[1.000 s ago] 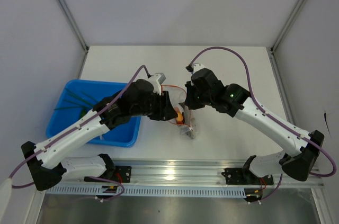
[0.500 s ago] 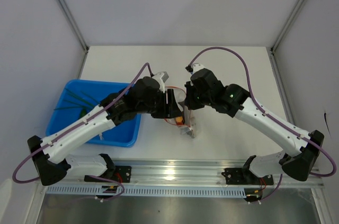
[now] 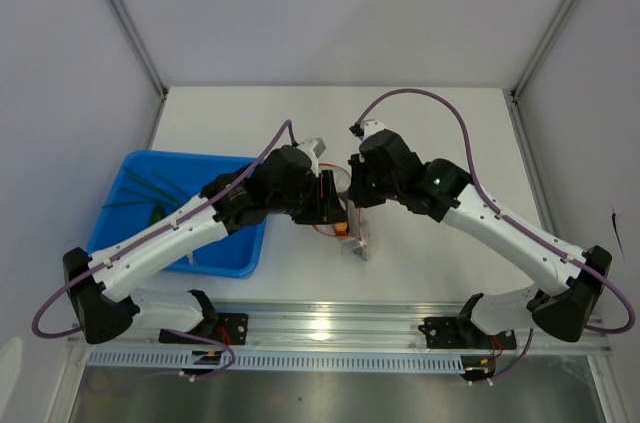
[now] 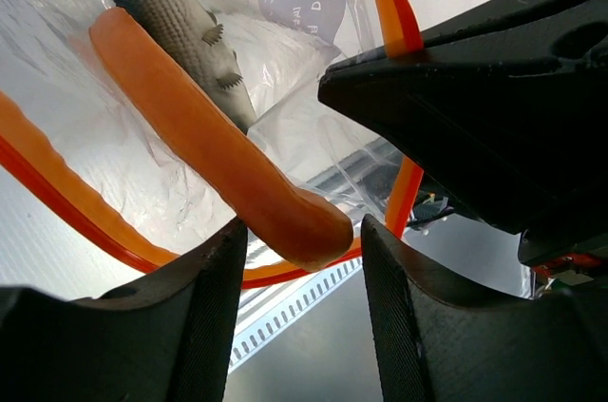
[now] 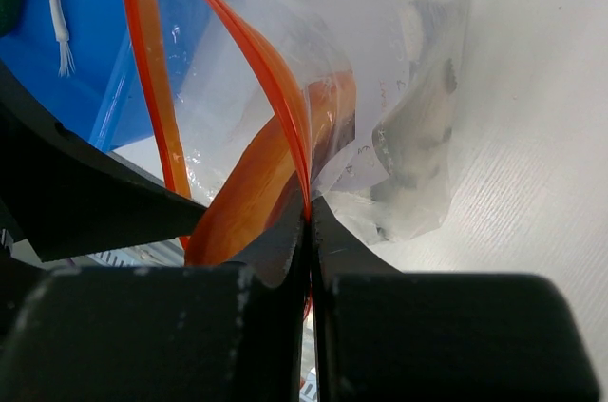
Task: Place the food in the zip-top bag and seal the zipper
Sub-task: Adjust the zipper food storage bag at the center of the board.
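Note:
The clear zip-top bag (image 3: 352, 235) hangs upright at mid-table, mouth toward the left arm. My right gripper (image 5: 309, 217) is shut on its red-orange zipper (image 5: 275, 88) edge and holds the mouth up. A long orange food piece (image 4: 209, 136) slants into the bag, and a grey fish-shaped piece (image 4: 185, 22) lies deeper inside. My left gripper (image 4: 300, 274) is open at the mouth; the orange piece's rounded end sits between the fingers with a gap on each side. Thin green stalks (image 3: 140, 191) lie in the blue tray.
The blue tray (image 3: 125, 243) stands at the left, partly under the left arm, with a white rooted item (image 5: 57, 22) in it. The right gripper's black body (image 4: 494, 88) sits close beside the left fingers. An aluminium rail (image 3: 330, 328) runs along the near edge.
The left arm has moved slightly right, its gripper still at the bag's mouth. The right gripper has stayed put, shut on the zipper edge.

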`<state>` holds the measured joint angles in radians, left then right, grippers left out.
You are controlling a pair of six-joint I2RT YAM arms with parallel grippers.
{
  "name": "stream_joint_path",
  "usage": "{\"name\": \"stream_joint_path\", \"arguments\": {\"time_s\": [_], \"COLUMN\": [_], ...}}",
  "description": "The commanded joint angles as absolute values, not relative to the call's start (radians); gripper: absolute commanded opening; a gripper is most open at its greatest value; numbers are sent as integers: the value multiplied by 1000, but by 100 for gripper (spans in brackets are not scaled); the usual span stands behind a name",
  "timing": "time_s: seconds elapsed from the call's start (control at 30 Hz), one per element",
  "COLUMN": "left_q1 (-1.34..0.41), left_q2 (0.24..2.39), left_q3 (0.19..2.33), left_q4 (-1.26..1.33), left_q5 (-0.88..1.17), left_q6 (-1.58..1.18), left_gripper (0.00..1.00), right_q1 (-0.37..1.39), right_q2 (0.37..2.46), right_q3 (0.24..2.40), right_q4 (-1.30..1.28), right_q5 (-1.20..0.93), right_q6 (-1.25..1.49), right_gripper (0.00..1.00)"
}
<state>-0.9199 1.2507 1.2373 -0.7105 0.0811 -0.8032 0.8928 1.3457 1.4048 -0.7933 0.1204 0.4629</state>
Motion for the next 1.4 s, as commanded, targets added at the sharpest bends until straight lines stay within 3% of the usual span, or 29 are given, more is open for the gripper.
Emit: {"name": "stream_joint_path", "arguments": {"time_s": [0.0, 0.07, 0.17, 0.3, 0.83, 1.37], "left_q1": [-930, -930, -930, -930, -896, -887], "left_q2": [1255, 1258, 1255, 1238, 1118, 1111], "left_q3": [1230, 1232, 1227, 1230, 1399, 1256], "left_q4": [-670, -664, -657, -653, -696, -540], "left_q5": [81, 84, 84, 80, 106, 9], "left_q6": [-818, -810, -799, -776, -795, -698], "left_gripper": [51, 44, 21, 1, 1, 1], "right_q1": [899, 897, 897, 897, 891, 879], "right_q2": [1335, 1333, 1331, 1325, 1319, 1285], "right_q3": [1408, 1410, 1411, 1405, 1385, 1355], "right_q4": [-761, -761, -767, -769, -758, -727], "right_q5": [138, 138, 141, 147, 170, 109], "right_q6": [469, 468, 469, 469, 457, 471], "right_gripper": [0, 0, 0, 0, 0, 0]}}
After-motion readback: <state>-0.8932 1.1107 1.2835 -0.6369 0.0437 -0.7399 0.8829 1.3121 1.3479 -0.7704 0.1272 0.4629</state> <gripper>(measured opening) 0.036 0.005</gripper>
